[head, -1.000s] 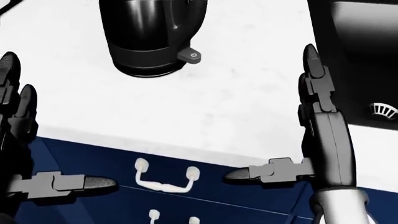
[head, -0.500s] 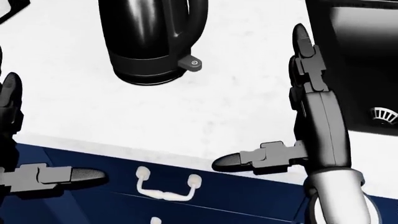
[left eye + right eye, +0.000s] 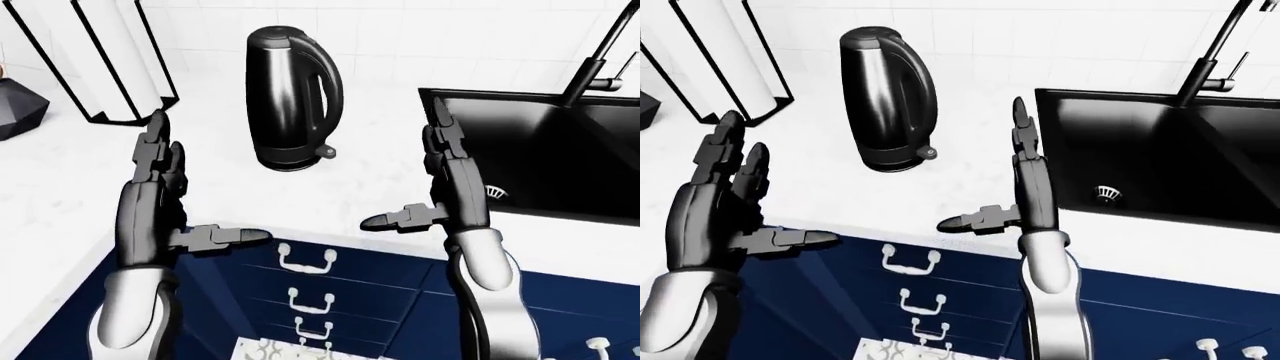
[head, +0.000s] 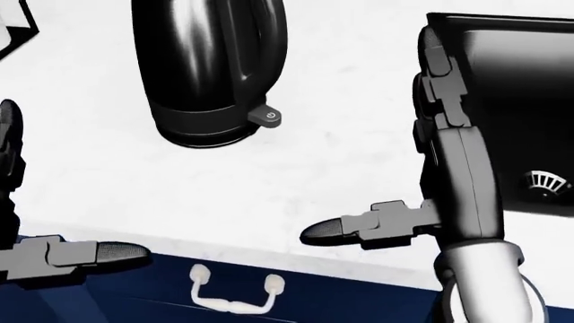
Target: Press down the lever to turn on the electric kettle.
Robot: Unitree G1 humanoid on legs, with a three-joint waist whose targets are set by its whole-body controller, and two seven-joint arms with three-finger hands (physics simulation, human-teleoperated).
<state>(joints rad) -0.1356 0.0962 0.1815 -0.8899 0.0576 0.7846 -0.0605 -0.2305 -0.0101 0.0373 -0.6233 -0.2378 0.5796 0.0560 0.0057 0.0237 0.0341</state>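
A glossy black electric kettle [image 3: 292,94] stands upright on the white counter [image 3: 90,180]. Its small grey lever [image 4: 266,116] with a power symbol sticks out at the base, toward the right of the views. My right hand [image 3: 425,187] is open, fingers straight up and thumb pointing left, hovering to the right of and below the lever, apart from it. My left hand [image 3: 185,195] is open too, held to the lower left of the kettle with its thumb pointing right. Neither hand touches the kettle.
A black sink [image 3: 560,157] with a dark faucet [image 3: 597,60] lies right of my right hand. A white black-edged holder [image 3: 110,56] stands at upper left, a dark faceted object [image 3: 18,109] beside it. Blue drawers with white handles [image 3: 305,262] run below the counter edge.
The whole head view has shifted: kettle, counter edge and drawer handle sit lower in the picture. My right hand has risen slightly toward the kettle's side.
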